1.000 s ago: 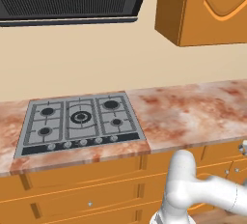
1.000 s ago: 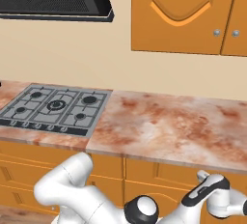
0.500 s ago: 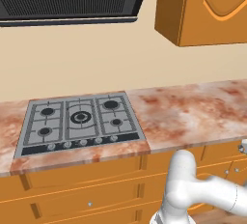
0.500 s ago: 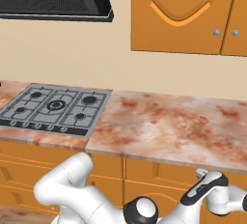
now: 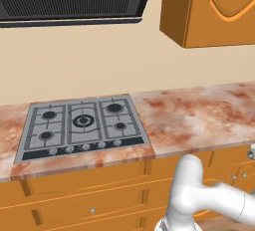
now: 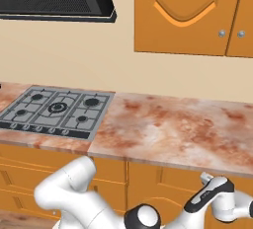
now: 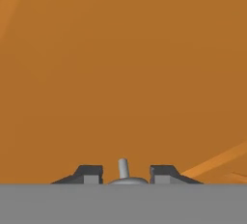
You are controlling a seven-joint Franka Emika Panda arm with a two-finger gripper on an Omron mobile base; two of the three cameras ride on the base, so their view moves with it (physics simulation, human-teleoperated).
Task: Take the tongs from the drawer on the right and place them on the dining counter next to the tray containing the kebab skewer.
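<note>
Two dark fingertips (image 7: 89,174) of the gripper (image 7: 124,175) are seen drawn in on either side of a small grey knob (image 7: 123,168), which stands between them against the orange-brown front of the drawer (image 7: 123,73); the jaws are judged to be closed on that knob, though actual contact is partly cut off at the bottom of the hand view. Seen from the knob, the drawer panel lies straight ahead, flat and square to the fingers, so the coming pull is judged to run directly back along the gripper's own axis, away from the panel. Relative to the gas hob (image 6: 54,110), the hand (image 6: 213,197) is placed well to the right and below the marbled counter edge (image 6: 173,161), at cabinet-front height. No tongs can be made out; they are presumed to be lying inside the drawer, behind the knob, with their long axis unknown.
</note>
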